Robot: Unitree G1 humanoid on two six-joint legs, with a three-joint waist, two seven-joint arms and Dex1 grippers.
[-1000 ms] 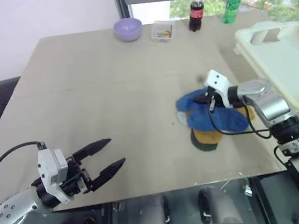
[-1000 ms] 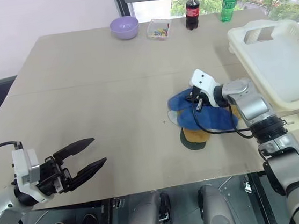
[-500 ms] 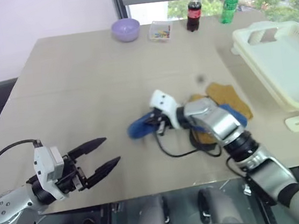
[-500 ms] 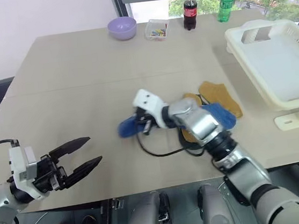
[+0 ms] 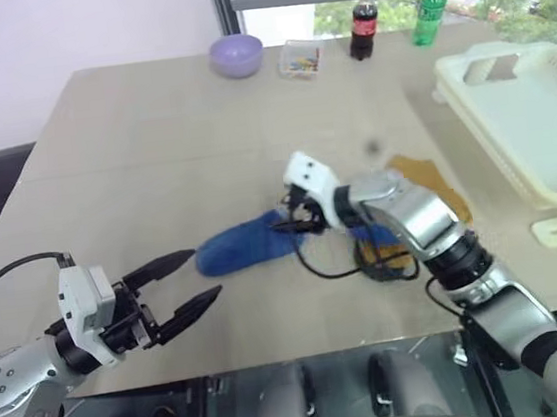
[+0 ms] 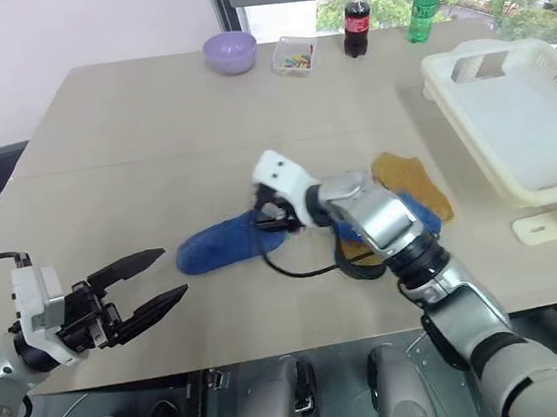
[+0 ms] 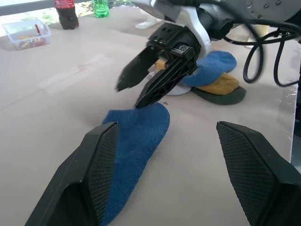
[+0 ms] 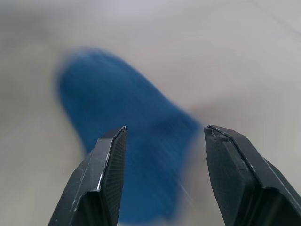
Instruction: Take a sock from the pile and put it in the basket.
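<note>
table (image 5: 150,143) first: big beige top. basket (image 5: 541,128) sits on the robot's right edge, well apart from everything in play, nothing seen in it.

pile (image 5: 411,224) lies mid-table near the r arm: mustard, blue and dark green socks, now spread flatter than a sec ago, one mustard sock pulled out toward the basket side.

main change: one blue sock (image 5: 243,248) got dragged off the pile, away from the basket, across to the robot's left. half a sec ago it was bunched in the right gripper (image 5: 290,219); now it lies flat on the table between the 2 grippers. r jaws, pinched shut a sec ago, have parted, tips at the sock's near end, so it looks released.

left gripper (image 5: 182,285) hangs near the front edge, fingers spread wide, holding nothing, pointed at the sock's toe end, just short of it. barely moved.

meaning, prob: sock is singled out but farther from the basket. looks like a hand-over to the l arm, or a re-grip. basket step not yet done.

lilac bowl (image 5: 238,54), small tub (image 5: 302,59), 2 bottles (image 5: 365,20) at the far edge, untouched.
</note>
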